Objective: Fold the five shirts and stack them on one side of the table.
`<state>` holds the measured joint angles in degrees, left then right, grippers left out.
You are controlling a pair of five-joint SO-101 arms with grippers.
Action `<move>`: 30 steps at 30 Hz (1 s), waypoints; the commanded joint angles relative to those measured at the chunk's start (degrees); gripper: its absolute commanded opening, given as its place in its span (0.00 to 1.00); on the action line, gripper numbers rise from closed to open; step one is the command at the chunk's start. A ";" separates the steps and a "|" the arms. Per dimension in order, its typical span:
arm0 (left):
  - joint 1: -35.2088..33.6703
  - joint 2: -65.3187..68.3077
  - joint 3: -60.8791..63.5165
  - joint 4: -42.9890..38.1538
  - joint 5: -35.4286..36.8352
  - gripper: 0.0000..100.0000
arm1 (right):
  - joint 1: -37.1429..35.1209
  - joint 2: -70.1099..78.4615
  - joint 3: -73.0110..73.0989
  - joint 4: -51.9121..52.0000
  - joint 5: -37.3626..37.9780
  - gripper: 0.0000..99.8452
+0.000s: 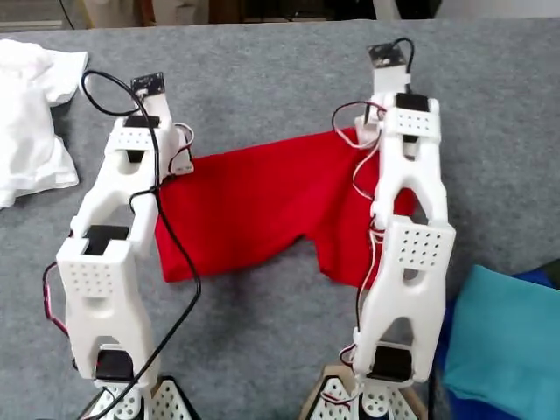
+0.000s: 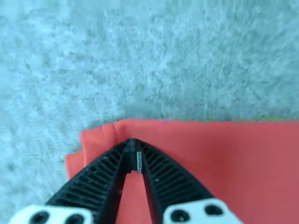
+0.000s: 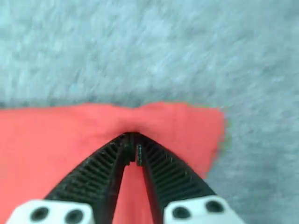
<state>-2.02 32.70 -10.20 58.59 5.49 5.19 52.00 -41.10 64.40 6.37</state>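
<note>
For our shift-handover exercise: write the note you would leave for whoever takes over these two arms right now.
Left gripper: jaws shut on one far corner of the red shirt.
Right gripper: jaws shut on its other far corner.
The shirt lies folded in half lengthwise on the table.
White shirt crumpled at the far left; teal cloth at the near right.
Done: red folded in half once.
Left: finish folding red, then the rest, stack them.

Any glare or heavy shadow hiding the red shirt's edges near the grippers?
High view: even light, no glare, a soft shadow under the near edge of the red shirt. Left wrist view: no shadow hides its edge at the left gripper. Right wrist view: likewise at the right gripper.
</note>
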 commanded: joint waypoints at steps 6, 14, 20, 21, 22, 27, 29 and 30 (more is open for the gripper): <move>-3.25 3.30 -11.60 6.95 0.18 0.02 | 2.86 -0.22 -9.98 5.54 -0.26 0.04; -3.16 3.56 -14.33 12.04 0.00 0.02 | 3.65 -0.22 -14.99 10.73 -4.48 0.04; -3.25 3.47 -14.24 14.24 -0.09 0.02 | 3.82 -0.22 -14.90 13.19 -5.71 0.18; -3.25 3.47 -14.24 14.51 -0.18 0.02 | 3.82 -0.22 -14.99 13.89 -5.89 0.21; -3.25 3.47 -14.24 14.51 -0.18 0.02 | 3.82 -0.22 -14.99 14.42 -5.98 0.23; -3.34 3.56 -14.15 14.51 -0.18 0.02 | 3.47 -0.13 -14.46 14.15 -6.15 0.22; -3.34 3.56 -14.24 14.33 -0.18 0.02 | 3.47 0.57 -14.73 14.07 -6.15 0.18; -3.34 3.56 -14.24 14.33 -0.18 0.02 | 3.47 1.27 -14.99 13.80 -6.15 0.15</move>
<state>-4.92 37.10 -21.54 72.66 5.32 7.82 52.79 -52.70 78.55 0.75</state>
